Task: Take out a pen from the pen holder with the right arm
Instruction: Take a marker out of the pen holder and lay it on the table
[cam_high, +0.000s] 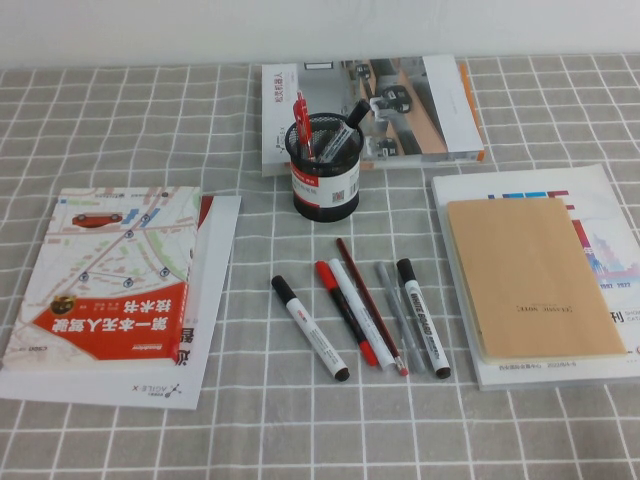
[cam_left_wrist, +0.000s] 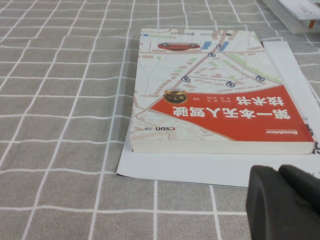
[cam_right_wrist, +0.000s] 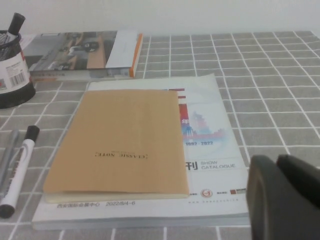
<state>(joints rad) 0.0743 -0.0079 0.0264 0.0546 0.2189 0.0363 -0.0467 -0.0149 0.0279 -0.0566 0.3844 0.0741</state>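
A black mesh pen holder (cam_high: 325, 170) with a white label stands at the back middle of the table. A red pen (cam_high: 302, 120) and a black-capped marker (cam_high: 352, 118) stick up out of it. Neither arm shows in the high view. My right gripper (cam_right_wrist: 276, 162) is shut and holds nothing; it hangs by the near corner of the catalogue (cam_right_wrist: 210, 145), well away from the pen holder (cam_right_wrist: 12, 75). Beside the near edge of the map book (cam_left_wrist: 215, 90), my left gripper (cam_left_wrist: 279, 172) is shut with nothing in it.
Several pens and markers (cam_high: 360, 315) lie loose in front of the holder. A tan notebook (cam_high: 535, 275) rests on the catalogue at the right. The map book (cam_high: 110, 275) lies on a white sheet at the left. A magazine (cam_high: 400, 100) lies behind the holder.
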